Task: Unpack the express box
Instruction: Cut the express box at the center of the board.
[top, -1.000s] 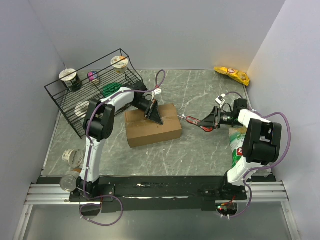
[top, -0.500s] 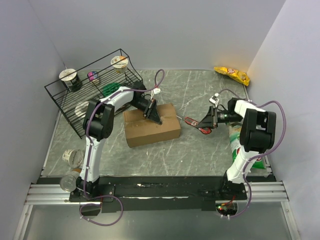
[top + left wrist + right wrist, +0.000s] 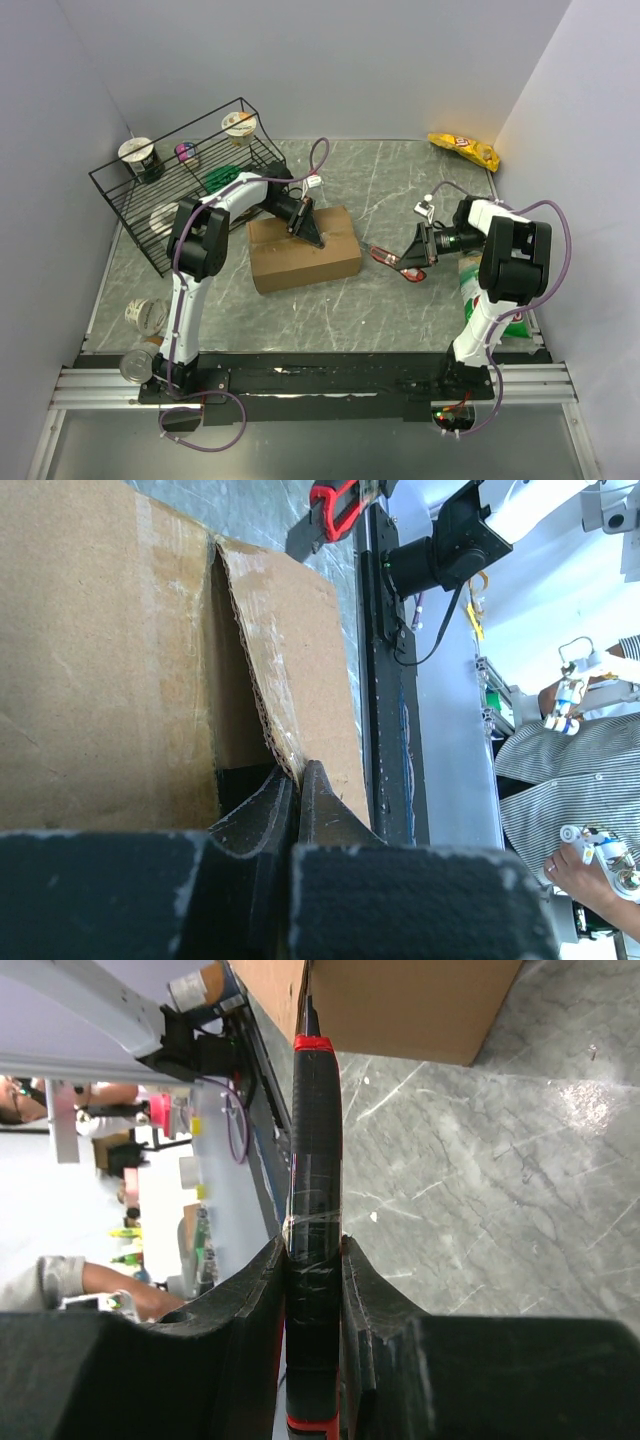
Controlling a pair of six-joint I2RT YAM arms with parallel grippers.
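The express box [image 3: 300, 262] is a brown cardboard carton lying mid-table, left of centre. My left gripper [image 3: 318, 240] sits on its top right part, shut on the edge of a cardboard flap [image 3: 300, 650] that stands lifted off the box top [image 3: 100, 660]; its fingertips [image 3: 297, 770] pinch the corrugated edge. My right gripper [image 3: 408, 262] hovers to the right of the box, shut on a black-and-red cutter tool [image 3: 315, 1140] whose tip points at the box's side [image 3: 400, 1000]. From above, the tool [image 3: 385, 255] stands a short gap from the box.
A black wire rack [image 3: 190, 180] with cups stands at the back left. A yellow snack bag [image 3: 463, 150] lies at the back right. A green packet [image 3: 475, 285] rests by the right arm. A cup [image 3: 145, 315] and a can [image 3: 135, 365] sit near left.
My right gripper has kept the cutter tool about where it was, a short gap from the box's right side. The left gripper and the box have not moved.
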